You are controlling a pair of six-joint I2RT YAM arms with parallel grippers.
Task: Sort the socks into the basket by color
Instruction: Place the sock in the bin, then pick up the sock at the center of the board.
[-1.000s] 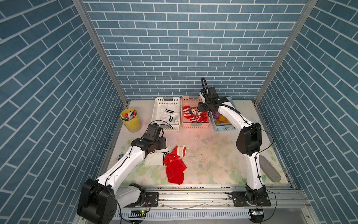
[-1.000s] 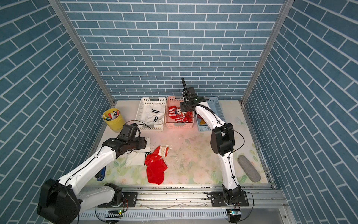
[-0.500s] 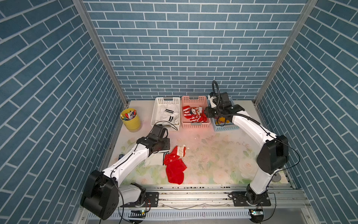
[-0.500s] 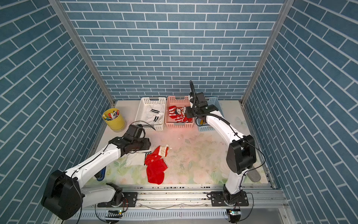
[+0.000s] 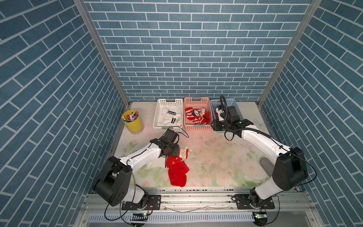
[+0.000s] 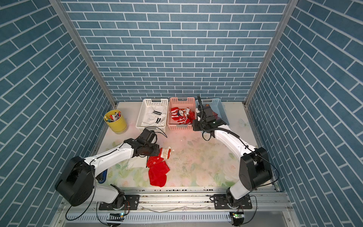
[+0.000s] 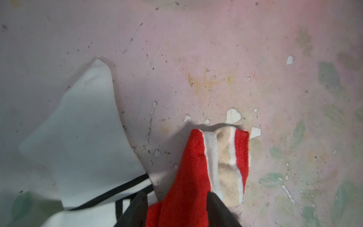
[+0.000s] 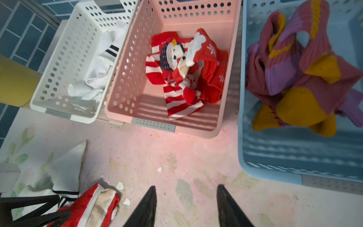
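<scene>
Over the table's middle, left arm [image 5: 141, 157] stretched low, jaws straddling red sock [image 7: 188, 176]

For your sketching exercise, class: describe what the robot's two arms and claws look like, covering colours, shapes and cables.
Both arms have smooth white link shells with bulky black rounded joint housings. Thin black cables loop along each arm, a thicker ribbed one arching above the right wrist. The left claw and right claw each end in two flat, black, tapering pointed fingers. No markings are legible.

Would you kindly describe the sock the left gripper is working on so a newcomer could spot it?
Start at the pink basket in the back row, then come forward to the left gripper. Its jaws straddle a red sock, the only loose one with a white-and-beige striped end.
</scene>
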